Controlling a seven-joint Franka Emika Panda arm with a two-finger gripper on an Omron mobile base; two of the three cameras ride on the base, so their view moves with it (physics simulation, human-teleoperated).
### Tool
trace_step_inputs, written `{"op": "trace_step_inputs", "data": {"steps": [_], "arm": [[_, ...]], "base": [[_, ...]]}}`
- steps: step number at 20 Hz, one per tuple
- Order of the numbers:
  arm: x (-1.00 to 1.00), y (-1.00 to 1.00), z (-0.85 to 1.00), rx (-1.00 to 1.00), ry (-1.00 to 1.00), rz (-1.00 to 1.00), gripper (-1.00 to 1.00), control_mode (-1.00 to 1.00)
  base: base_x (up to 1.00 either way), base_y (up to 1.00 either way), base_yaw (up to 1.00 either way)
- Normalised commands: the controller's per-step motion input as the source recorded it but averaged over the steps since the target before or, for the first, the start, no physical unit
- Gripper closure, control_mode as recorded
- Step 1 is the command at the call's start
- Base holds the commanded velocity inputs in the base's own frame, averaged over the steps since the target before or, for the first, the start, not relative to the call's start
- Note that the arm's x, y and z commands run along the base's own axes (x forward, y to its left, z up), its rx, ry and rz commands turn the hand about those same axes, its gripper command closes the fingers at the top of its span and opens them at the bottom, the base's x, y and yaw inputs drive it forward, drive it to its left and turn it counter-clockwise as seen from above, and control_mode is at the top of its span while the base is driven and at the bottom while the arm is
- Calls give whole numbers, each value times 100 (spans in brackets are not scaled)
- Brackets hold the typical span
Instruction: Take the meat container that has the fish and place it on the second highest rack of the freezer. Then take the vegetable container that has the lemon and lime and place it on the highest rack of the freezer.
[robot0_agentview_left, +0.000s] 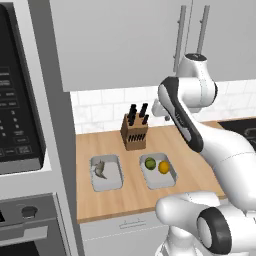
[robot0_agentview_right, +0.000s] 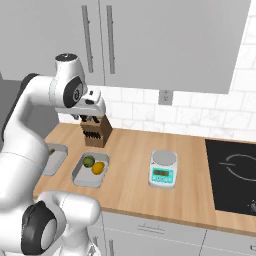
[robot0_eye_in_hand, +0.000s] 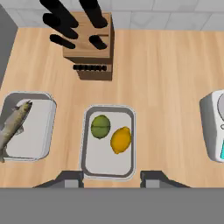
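The meat container (robot0_eye_in_hand: 47, 131) is a grey tray on the wooden counter, with the fish (robot0_eye_in_hand: 13, 124) lying along it. To its right lies the vegetable container (robot0_eye_in_hand: 107, 161), which holds the lime (robot0_eye_in_hand: 100, 126) and the lemon (robot0_eye_in_hand: 120, 139) side by side. My gripper (robot0_eye_in_hand: 111, 178) hovers high above the vegetable container's near edge, open, with nothing between its fingers. From the left base view the fish tray (robot0_agentview_left: 114, 181) lies left of the fruit tray (robot0_agentview_left: 159, 181). The freezer and its racks are out of view.
A wooden knife block (robot0_eye_in_hand: 89, 52) stands behind the trays near the tiled wall. A small kitchen scale (robot0_agentview_right: 163, 169) sits to the right, with a black cooktop (robot0_agentview_right: 235, 175) beyond it. A built-in oven column (robot0_agentview_left: 20, 125) bounds the counter's left end. Wall cabinets (robot0_agentview_left: 125, 40) hang overhead.
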Motion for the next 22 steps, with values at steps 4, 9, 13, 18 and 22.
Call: {"op": "trace_step_inputs", "data": {"steps": [4, 9, 13, 18, 22], "arm": [[-42, 6, -5, 8, 0, 0, -100, -100], [-80, 31, -11, 8, -9, -41, -100, -100], [-45, 43, 0, 9, -1, -79, -100, -100], [-23, 36, 0, 14, 0, -80, -100, -100], [-11, 23, 0, 26, 0, -52, -100, -100]], "base": [[0, 0, 0], [0, 0, 0], [0, 0, 0], [0, 0, 0], [0, 0, 0]]}}
